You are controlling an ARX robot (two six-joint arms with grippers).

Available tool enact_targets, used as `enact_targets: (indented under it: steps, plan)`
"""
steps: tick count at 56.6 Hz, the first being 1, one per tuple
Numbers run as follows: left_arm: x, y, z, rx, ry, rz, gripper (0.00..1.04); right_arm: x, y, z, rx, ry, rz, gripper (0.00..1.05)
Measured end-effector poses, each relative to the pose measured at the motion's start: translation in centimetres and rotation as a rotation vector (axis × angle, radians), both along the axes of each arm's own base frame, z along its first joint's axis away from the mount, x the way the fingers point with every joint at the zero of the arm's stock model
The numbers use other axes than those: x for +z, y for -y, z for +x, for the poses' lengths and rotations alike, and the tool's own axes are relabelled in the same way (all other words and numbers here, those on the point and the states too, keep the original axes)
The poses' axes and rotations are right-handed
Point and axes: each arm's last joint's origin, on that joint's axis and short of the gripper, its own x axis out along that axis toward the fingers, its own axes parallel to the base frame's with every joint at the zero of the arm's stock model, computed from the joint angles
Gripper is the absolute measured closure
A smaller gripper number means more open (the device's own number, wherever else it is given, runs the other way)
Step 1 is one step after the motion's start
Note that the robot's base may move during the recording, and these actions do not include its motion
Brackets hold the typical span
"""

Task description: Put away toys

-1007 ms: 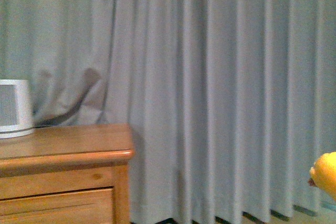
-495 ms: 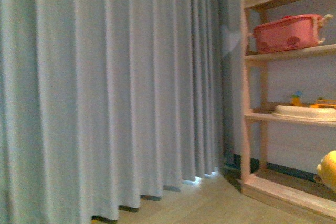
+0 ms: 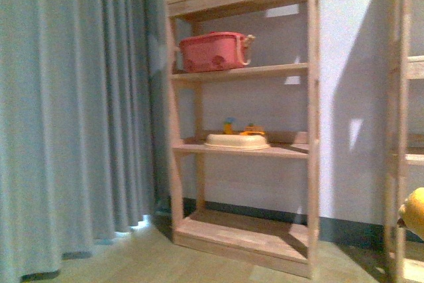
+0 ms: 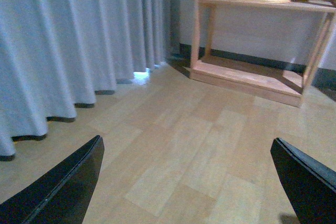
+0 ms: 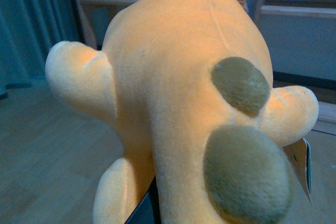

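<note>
An orange-yellow plush toy (image 5: 184, 93) with grey-brown spots and stubby limbs fills the right wrist view; my right gripper (image 5: 157, 208) is shut on it, its fingers almost wholly hidden under the plush. In the front view only a yellow edge of the plush toy (image 3: 414, 213) shows at the right border. My left gripper (image 4: 194, 192) hangs open over bare wooden floor, with nothing between its dark fingers (image 4: 63, 187).
A wooden shelf unit (image 3: 311, 97) stands against the wall. It carries a pink basket (image 3: 215, 51), a cream dish (image 3: 236, 141) and small toys on top. A second shelf frame (image 3: 397, 130) is at the right. Grey curtains (image 3: 73, 111) hang to the left.
The front view has swung from a wooden cabinet and curtains across to the shelf unit, which now sits near the middle. The plush toy stays at the right edge.
</note>
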Motion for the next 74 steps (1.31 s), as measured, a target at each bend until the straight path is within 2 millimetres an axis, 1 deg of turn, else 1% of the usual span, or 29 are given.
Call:
enact_targets:
  steps: [74]
  plan:
    - [0.00, 0.01, 0.00, -0.003, 0.000, 0.000, 0.06, 0.00, 0.00, 0.00, 0.003, 0.000, 0.000, 0.98]
